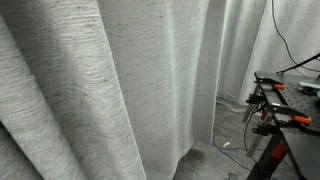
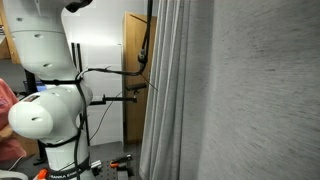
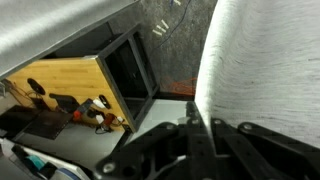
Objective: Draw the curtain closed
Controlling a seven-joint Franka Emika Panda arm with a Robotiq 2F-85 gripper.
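Note:
The curtain (image 1: 100, 90) is a huge light grey drape with fine horizontal streaks and deep folds. It fills most of one exterior view and the right half of another (image 2: 235, 90). In the wrist view it hangs at the right (image 3: 265, 65), and its edge runs down between my fingers. My gripper (image 3: 192, 126) is shut on that edge. In an exterior view a black cable shows at the curtain's left edge, high up, running to the white arm (image 2: 45, 110). The gripper is hidden in the view that the curtain fills.
Smoother, paler drapes (image 1: 255, 40) hang at the back. A black table with orange-handled clamps (image 1: 285, 100) stands beside the curtain. A wooden panel (image 2: 133, 70) stands behind the arm. The wrist view shows a wooden-topped bench (image 3: 70, 85) and dark floor (image 3: 170, 35) below.

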